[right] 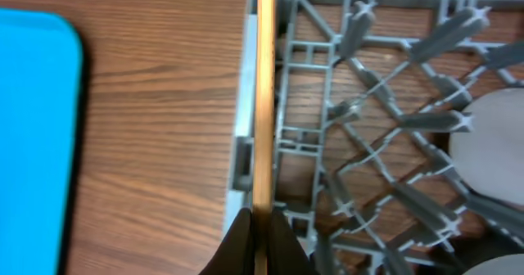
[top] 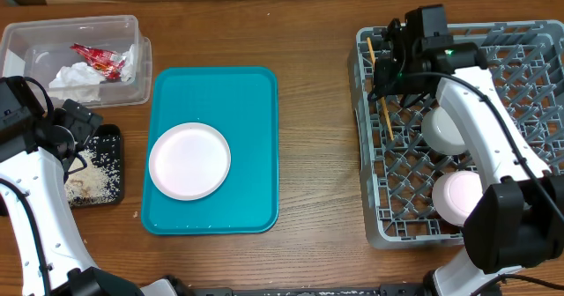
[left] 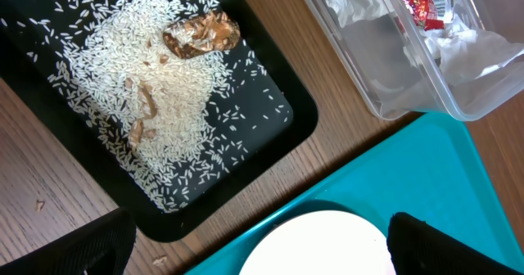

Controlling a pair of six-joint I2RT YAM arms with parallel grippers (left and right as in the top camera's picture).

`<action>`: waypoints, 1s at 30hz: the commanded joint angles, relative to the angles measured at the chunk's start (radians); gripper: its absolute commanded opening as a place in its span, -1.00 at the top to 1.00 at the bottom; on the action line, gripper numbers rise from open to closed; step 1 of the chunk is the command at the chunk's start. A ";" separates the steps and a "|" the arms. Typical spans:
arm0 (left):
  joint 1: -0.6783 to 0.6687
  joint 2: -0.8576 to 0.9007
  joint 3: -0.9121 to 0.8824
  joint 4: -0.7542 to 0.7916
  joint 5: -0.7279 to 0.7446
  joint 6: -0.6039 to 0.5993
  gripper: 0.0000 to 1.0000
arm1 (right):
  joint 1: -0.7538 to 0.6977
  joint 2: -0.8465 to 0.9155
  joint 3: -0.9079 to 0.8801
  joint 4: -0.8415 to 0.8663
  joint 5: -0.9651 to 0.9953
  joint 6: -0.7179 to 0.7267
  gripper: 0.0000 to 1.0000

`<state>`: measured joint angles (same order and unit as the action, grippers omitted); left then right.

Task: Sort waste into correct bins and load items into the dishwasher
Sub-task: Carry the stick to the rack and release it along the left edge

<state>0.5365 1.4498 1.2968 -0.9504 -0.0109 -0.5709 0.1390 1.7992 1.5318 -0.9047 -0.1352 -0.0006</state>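
So where do we find the chopstick (right: 264, 103) right now?
— We see it pinched near its middle by the right hand (right: 260, 226), whose fingers are clenched tight on it. It runs along the left wall of the grey dish rack (right: 385, 78), right at the line between the rack and the wooden surface (right: 147, 144).

What could go wrong for us there?
— We judge that letting go this close to the wall could drop the thin stick outside the rack, onto the surface. It might also slip through the open lattice, or a peg could catch it and tip it out.

And the left hand (left: 262, 246)?
— We see it spread wide and empty, hanging over the black tray of rice. The teal tray with the pale plate sits just beside. We think a careless descent could knock the black tray and scatter grains, or shove the plate rather than grip it.

Anything else?
— The napkin (top: 75, 76) and red wrapper (top: 101, 60) lie in the clear tub (top: 132, 27).
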 commanded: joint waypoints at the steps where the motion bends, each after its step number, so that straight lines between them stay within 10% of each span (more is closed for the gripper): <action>1: 0.000 0.002 0.008 0.001 0.004 -0.010 -0.99 | -0.001 -0.002 -0.029 0.021 0.067 0.027 0.92; 25: 0.000 0.002 0.008 0.001 0.004 -0.010 -1.00 | 0.008 -0.079 -0.038 -0.028 -0.183 0.126 0.51; 30: 0.000 0.002 0.008 0.001 0.004 -0.010 -1.00 | 0.077 -0.171 -0.038 -0.033 -0.454 0.128 -0.01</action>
<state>0.5365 1.4498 1.2968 -0.9504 -0.0109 -0.5709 0.1555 1.7271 1.4925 -0.9432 -0.3561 0.1219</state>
